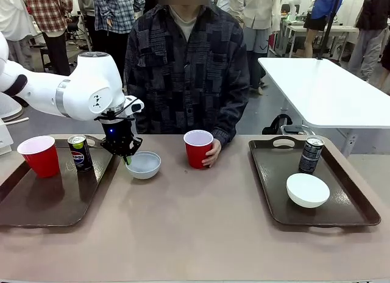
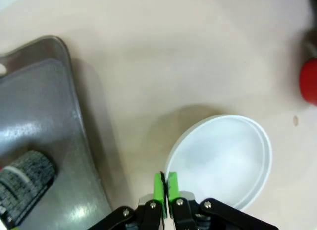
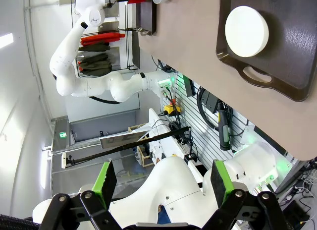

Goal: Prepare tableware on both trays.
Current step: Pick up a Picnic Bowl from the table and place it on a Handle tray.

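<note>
My left gripper (image 1: 127,156) is shut on the near-left rim of a white bowl (image 1: 144,164) that sits on the table just right of the left tray (image 1: 36,204). In the left wrist view its green pads (image 2: 159,185) pinch the bowl (image 2: 223,160) at its edge. A red cup (image 1: 41,156) and a Pepsi can (image 1: 79,152) stand on the left tray. The right tray (image 1: 286,179) holds a black-silver can (image 1: 311,155) and a second white bowl (image 1: 308,189). The person's hand holds another red cup (image 1: 198,149) on the table. My right gripper (image 3: 163,183) is open and high up, off to the side of the right tray (image 3: 292,46).
The person is at the table's far side, behind the middle. The tan tabletop (image 1: 195,234) between the two trays is bare but for the white bowl and the person's red cup. A white table (image 1: 329,94) stands behind on the right.
</note>
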